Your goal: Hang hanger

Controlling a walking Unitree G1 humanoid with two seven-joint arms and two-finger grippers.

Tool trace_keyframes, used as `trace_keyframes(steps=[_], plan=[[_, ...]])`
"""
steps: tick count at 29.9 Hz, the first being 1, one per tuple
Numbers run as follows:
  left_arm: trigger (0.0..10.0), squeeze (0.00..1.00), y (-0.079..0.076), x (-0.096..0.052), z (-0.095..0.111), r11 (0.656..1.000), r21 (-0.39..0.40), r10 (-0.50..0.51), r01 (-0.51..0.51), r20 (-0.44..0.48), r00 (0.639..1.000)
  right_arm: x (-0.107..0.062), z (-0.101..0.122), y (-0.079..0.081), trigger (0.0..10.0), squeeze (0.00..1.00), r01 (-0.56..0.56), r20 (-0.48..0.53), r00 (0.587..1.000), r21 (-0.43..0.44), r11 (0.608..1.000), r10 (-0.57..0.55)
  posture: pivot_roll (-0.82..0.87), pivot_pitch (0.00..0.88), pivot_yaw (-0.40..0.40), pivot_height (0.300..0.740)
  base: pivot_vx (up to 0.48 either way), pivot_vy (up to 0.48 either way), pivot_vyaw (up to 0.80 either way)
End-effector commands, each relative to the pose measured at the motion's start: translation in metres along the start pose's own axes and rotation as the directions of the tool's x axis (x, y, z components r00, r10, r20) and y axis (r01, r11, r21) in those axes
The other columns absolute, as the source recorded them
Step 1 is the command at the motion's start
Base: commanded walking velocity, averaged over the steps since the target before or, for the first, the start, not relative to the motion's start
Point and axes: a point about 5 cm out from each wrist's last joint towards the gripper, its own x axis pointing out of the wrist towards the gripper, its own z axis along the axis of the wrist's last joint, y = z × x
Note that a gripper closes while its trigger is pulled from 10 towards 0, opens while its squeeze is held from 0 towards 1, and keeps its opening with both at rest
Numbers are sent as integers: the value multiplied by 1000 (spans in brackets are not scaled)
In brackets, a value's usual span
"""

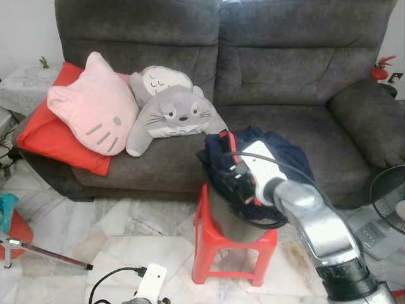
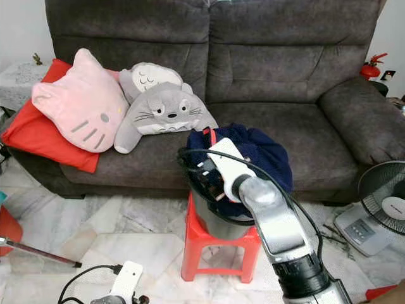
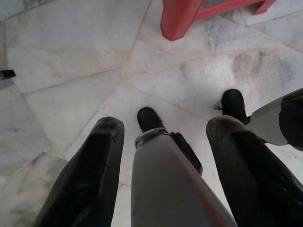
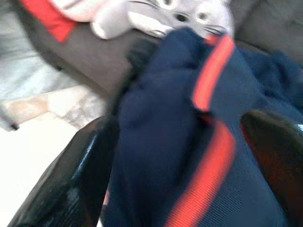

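A navy garment [image 1: 286, 152] with a red stripe [image 4: 213, 71] is heaped in a metal bucket [image 1: 229, 221] standing on a red stool [image 1: 215, 246] in front of the sofa. My right gripper [image 1: 231, 175] reaches down into the near left side of the heap. In the right wrist view its two black fingers [image 4: 71, 189] stand wide apart, open, with folds of the garment [image 4: 161, 127] between them. My left gripper [image 3: 165, 124] hangs low over the marble floor, open and holding nothing, with my own leg behind it.
A dark grey sofa [image 1: 297, 69] holds a pink cat cushion [image 1: 95, 104], a grey plush [image 1: 177, 114] and a red cushion [image 1: 47, 139]. A fan [image 2: 386, 196] stands on the floor at the right. A thin metal rod [image 1: 44, 253] lies at the left.
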Motion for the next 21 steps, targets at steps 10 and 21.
trace_keyframes(steps=[10,21], plan=[[10000,0,0,0,-2,1000,-7,-3,3,-9,1000,-5,-7,-9,10000,0,99,-15,995,63,993,-98,-82,16,-16,740,0,0,0],[10000,0,-1,0,-2,1000,-2,-6,6,-11,1000,-5,-14,-19,10000,0,179,-26,984,93,979,-177,-82,17,-18,740,0,0,0]])
